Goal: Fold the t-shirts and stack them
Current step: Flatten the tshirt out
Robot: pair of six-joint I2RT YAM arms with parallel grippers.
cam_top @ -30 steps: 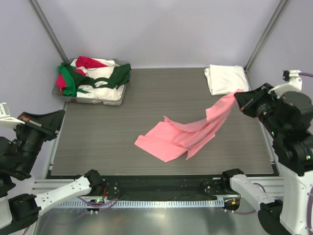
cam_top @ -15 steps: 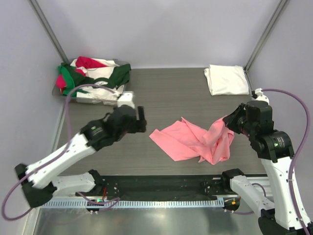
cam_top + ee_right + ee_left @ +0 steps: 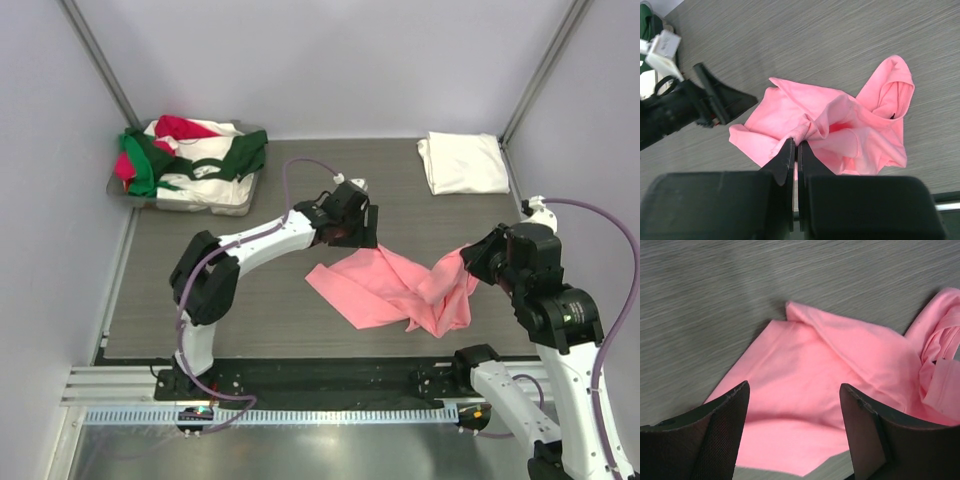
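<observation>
Your right gripper [image 3: 796, 146] was clamped shut on a bunched fold of the salmon-pink t-shirt [image 3: 385, 290], and the cloth rose up to it on that side. Your left gripper [image 3: 794, 389] was spread wide with nothing in it, hovering over the shirt's far-left edge. The shirt lay crumpled mid-table [image 3: 220, 320], flat on its left half and heaped on its right.

This looked like the spread-out step, before any fold. To do it well, I'd say drop the left gripper onto the far-left corner that pokes out, not the flat middle. Take a single layer, then pull the two grips apart so the bunch under the right gripper opens. That right pinch seemed to hold several layers, so re-gripping at a hem or shoulder would likely help.

Counts:
- One pink shirt, in work.
- One white t-shirt [image 3: 462, 162], folded, at the far-right corner, well apart.
- One tray [image 3: 120, 190] at far left, holding a heap of t-shirts [image 3: 190, 160] in dark green, red and white. I couldn't tell how many.
- Two arms.
</observation>
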